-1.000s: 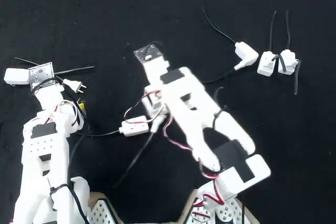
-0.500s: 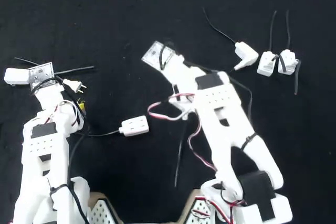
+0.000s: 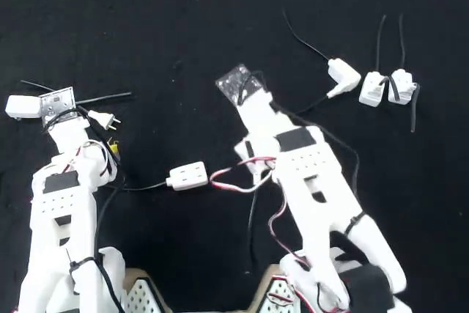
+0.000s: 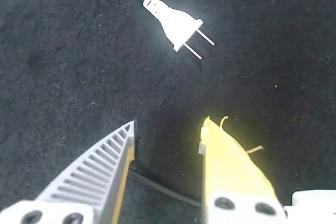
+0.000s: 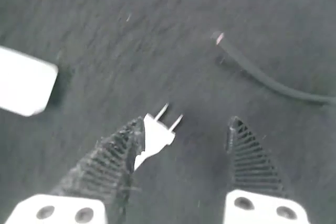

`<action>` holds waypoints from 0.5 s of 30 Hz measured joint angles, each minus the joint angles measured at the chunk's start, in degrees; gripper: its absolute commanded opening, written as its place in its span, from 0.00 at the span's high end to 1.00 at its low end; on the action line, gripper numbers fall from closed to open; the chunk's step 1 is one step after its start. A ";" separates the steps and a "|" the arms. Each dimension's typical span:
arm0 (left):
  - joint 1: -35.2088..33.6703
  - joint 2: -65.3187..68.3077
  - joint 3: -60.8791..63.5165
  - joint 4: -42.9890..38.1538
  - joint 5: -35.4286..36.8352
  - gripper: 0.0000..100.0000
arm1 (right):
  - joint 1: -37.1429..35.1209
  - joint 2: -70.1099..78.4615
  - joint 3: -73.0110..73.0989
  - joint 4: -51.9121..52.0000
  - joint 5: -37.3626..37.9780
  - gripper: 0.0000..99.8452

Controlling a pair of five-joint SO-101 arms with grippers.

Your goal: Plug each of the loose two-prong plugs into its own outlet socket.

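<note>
Left tool (image 4: 168,129) sits well to the left of the outlet block (image 3: 187,176), spread wide over the black counter (image 3: 146,27), and a two-prong plug (image 4: 178,24) lies just off my fingertips. Right tool (image 5: 186,124) is beyond the block and to its right, also wide. A second plug (image 5: 155,132) sits hard against one finger (image 5: 113,163); whether they touch, I can't tell.

Two white arms (image 3: 62,207), black servo blocks (image 3: 295,139), red-and-white cables (image 3: 234,179), ribbed end effector fingers (image 4: 100,177), one yellow
</note>
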 measured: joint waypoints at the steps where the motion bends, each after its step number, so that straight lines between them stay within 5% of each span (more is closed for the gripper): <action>1: 0.00 0.00 0.00 0.00 0.00 0.80 | -0.18 -0.26 0.79 1.41 -0.35 0.77; 10: 0.00 0.00 0.00 0.00 0.00 0.80 | -2.81 7.21 4.66 -4.75 -16.62 0.77; 15: 0.00 0.00 0.00 0.00 0.00 0.80 | -3.16 16.09 3.52 -6.59 -19.25 0.77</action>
